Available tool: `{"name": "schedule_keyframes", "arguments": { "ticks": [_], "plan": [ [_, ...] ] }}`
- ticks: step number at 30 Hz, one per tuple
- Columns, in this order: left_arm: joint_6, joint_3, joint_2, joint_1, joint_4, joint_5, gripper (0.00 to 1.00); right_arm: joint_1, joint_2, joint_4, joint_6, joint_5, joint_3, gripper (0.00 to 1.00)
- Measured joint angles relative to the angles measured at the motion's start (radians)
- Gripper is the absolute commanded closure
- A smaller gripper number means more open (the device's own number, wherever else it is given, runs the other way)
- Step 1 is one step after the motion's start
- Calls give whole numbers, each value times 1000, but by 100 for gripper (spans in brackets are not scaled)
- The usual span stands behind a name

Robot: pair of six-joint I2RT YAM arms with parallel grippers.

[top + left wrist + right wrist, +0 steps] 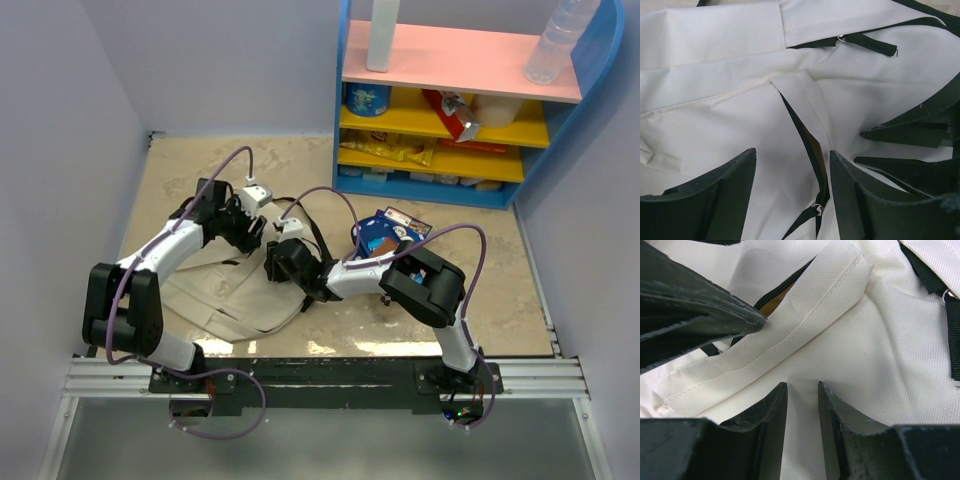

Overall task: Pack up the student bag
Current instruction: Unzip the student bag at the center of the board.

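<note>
Student bag [228, 302] flat; long axis diagonal

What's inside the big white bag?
Through the student bag's partly open zipper slit, a sliver of something yellow-brown shows. What it is, and anything else inside, the bag itself hides.

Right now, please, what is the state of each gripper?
Left gripper: open, holding nothing, over the large cream canvas backpack.
Right gripper: open narrowly, nothing visibly gripped.
</note>
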Motion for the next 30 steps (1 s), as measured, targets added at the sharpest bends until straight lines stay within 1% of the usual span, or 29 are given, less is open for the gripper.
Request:
{"name": "schedule_keyframes", "arguments": {
  "ticks": [9,15,17,21,24,25,27,30],
  "plan": [
    [28,-25,-38,0,-1,-24,35,-3,0,37,16,-1,-22,67],
    [31,-84,-51,-6,10,-47,36,-5,0,49,23,-5,-28,69],
    [31,-104,-58,-17,27,-72,38,-5,-1,53,24,-7,-30,69],
    [27,-131,-62,-40,81,-130,47,-6,-2,58,29,-8,-36,71],
    [26,-144,-63,-47,127,-178,55,-7,-3,67,32,-13,-43,73],
    [24,-146,-62,-47,136,-189,61,-8,-4,70,33,-15,-45,73],
    [24,-150,-62,-47,157,-219,68,-11,-5,78,36,-21,-52,74],
    [27,-151,-62,-48,174,-245,72,-12,-6,92,41,-23,-61,76]
  ]
}}
